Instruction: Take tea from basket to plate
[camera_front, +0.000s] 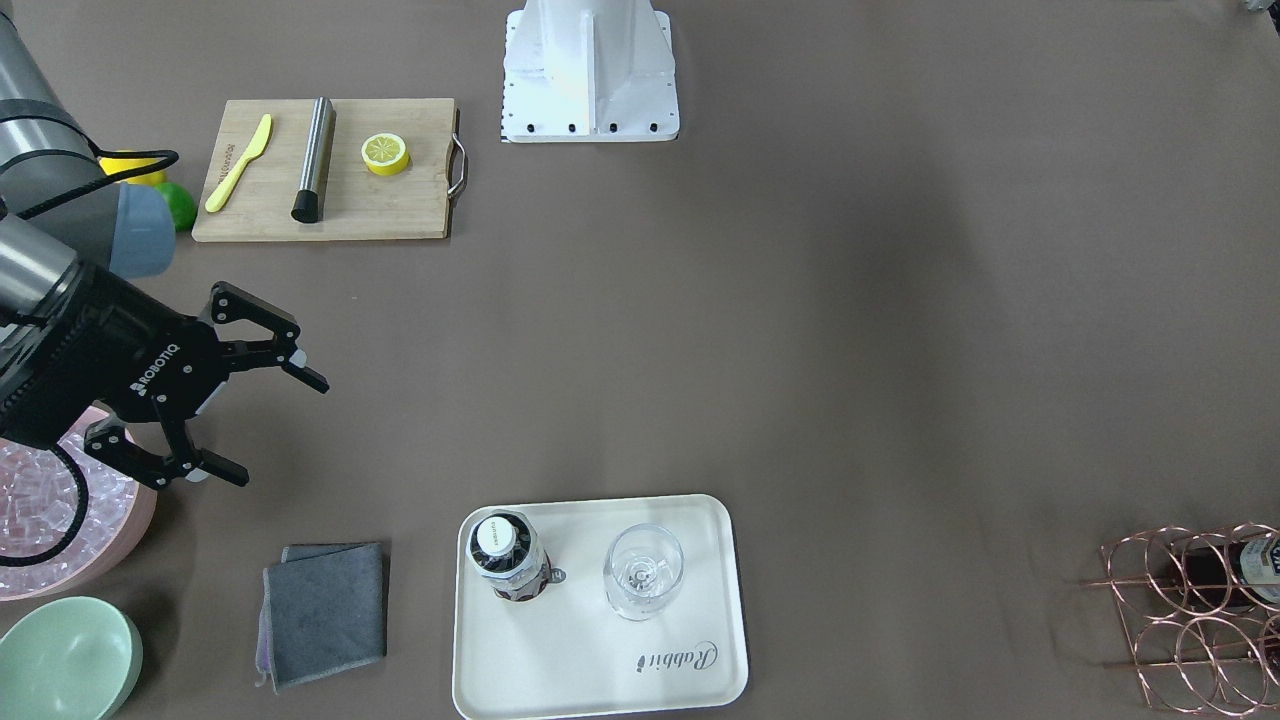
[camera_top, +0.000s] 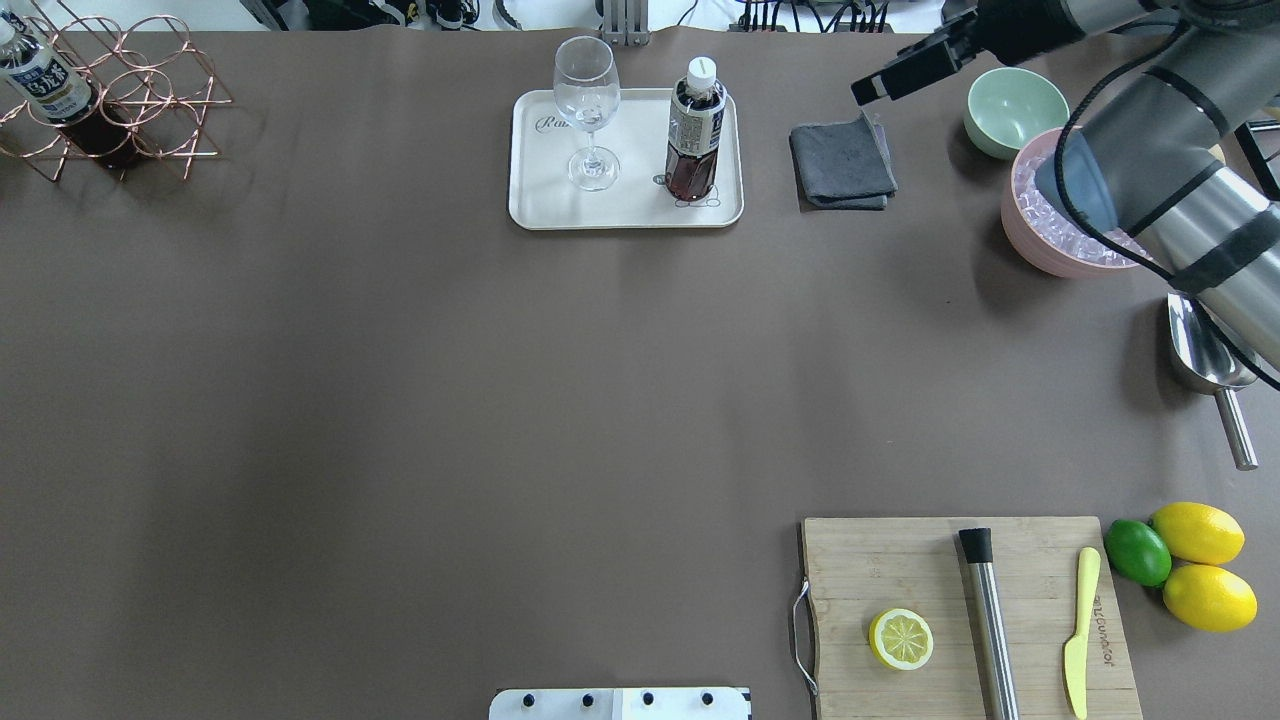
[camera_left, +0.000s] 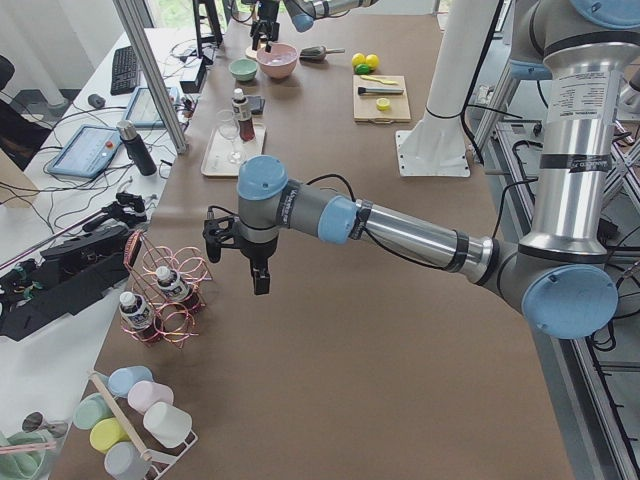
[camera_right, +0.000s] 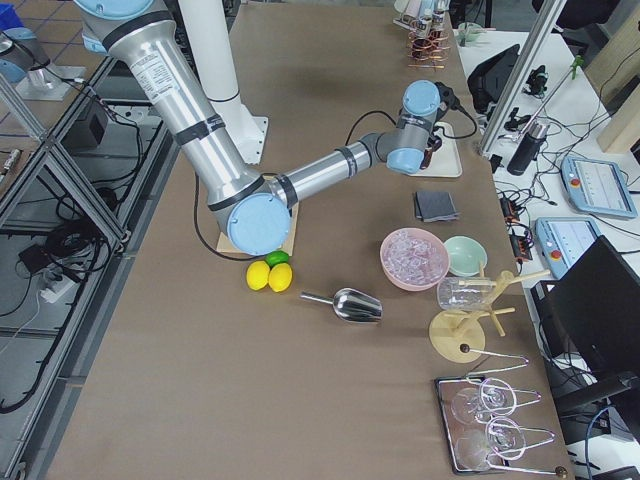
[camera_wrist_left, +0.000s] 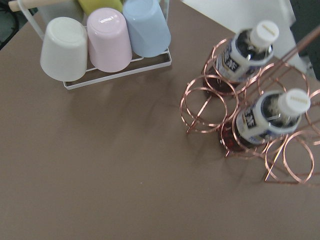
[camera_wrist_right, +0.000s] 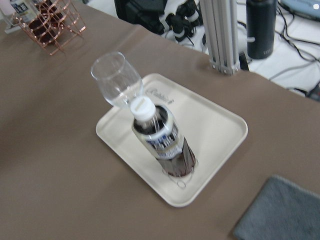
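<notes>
- While the right gripper (camera_front: 282, 430) is hanging at the left middle of the front-facing view with its fingers spread wide and nothing between them, one tea bottle (camera_front: 508, 557) is standing upright on the plate (camera_front: 600, 680) at the bottom centre of that frame.
- That bottle is sitting in the plate's left half, white cap up. A clear stemmed wine glass (camera_front: 643, 572) is standing just beside it on the same plate, with a small gap showing between them.
- The copper wire basket (camera_front: 1190, 625) is sitting in the lower right corner, well apart from the plate.
- The left wrist view is showing an upper tea bottle (camera_wrist_left: 247, 50) and a lower tea bottle (camera_wrist_left: 272, 117) lying in the basket's rings on the right side of the frame, caps pointing up and right.
- The left gripper (camera_left: 242, 258) is hovering over the table near the basket, centre-left in the left side view. Only that view is catching it, and it's spread wide.
- Other stuff in the front-facing view:
  - a grey cloth (camera_front: 325, 612) is lying left of the plate
  - a pink bowl of ice (camera_front: 135, 525) is sitting under the right arm
  - a green bowl (camera_front: 65, 660) is sitting in the lower left corner
  - a wooden cutting board (camera_front: 400, 215) at the upper left is carrying a yellow knife (camera_front: 240, 163), a steel rod (camera_front: 314, 158) and a lemon half (camera_front: 385, 154)
</notes>
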